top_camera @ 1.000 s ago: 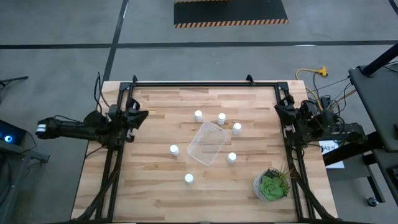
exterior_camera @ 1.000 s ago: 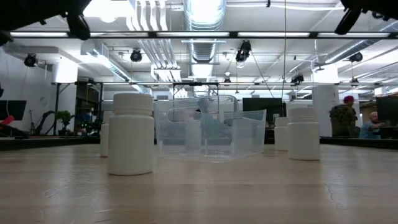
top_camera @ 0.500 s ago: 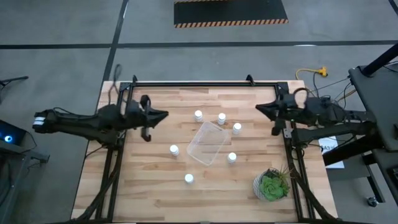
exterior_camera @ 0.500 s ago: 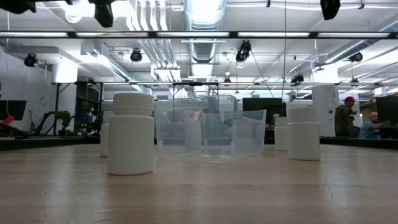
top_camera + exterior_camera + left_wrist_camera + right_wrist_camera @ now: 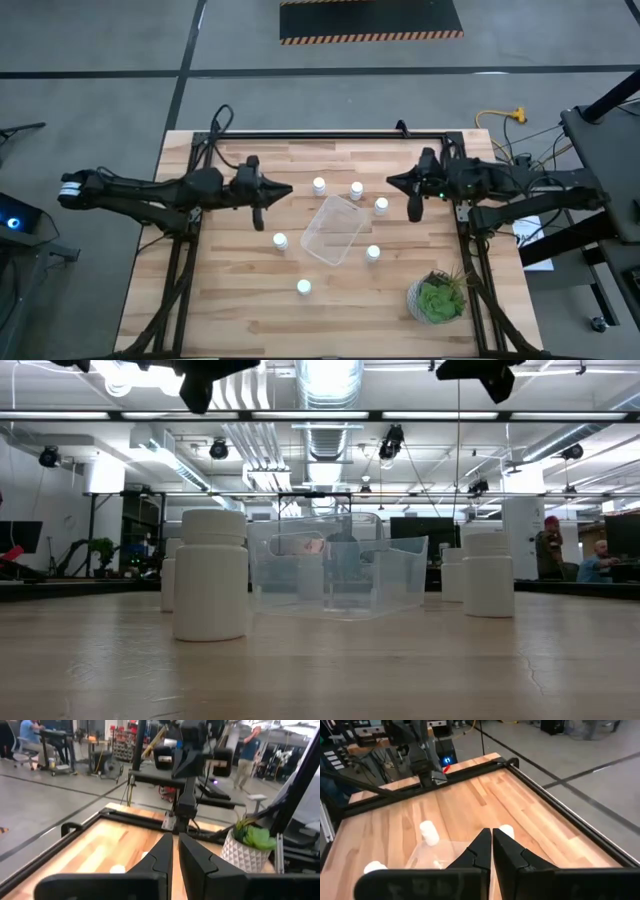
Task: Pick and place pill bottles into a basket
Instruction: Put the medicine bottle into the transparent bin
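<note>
Six pill bottles (image 5: 319, 185) ring the clear basket (image 5: 333, 229) between both grippers. Left gripper (image 5: 287, 189) and right gripper (image 5: 390, 181) hover with fingers closed, empty. The bottles look light, rigid and slick; pinch the body below the cap

White bottles (image 5: 280, 241), clear bin (image 5: 333, 229), light striped wood table (image 5: 240, 290), black arms, green plant (image 5: 438, 299) in white patterned pot (image 5: 241, 853).
</note>
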Robot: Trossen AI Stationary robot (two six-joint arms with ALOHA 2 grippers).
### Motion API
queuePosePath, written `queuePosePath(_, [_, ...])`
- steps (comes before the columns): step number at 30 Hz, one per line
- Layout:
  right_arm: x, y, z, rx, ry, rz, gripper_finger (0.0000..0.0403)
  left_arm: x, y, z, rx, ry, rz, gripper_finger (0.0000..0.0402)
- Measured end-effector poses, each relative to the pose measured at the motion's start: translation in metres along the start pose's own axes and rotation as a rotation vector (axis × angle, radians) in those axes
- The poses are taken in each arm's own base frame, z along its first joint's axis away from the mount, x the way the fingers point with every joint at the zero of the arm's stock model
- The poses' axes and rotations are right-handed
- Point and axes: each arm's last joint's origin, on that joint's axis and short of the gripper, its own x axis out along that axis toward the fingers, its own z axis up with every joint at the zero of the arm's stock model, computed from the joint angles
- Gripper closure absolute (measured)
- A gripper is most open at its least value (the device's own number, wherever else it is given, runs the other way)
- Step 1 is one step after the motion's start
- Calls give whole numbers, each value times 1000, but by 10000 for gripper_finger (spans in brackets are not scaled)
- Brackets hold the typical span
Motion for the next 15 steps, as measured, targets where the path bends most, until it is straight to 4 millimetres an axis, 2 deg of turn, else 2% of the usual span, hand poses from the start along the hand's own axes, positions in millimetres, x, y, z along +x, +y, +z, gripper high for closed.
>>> queuePosePath(9, [-4,-4,-3,-35,212,-128,394,-9,16,-5,47,115,111,389])
queuePosePath(15, [-5,-7,-2,-37,227,-147,394,-13,26,-8,55,164,164,389])
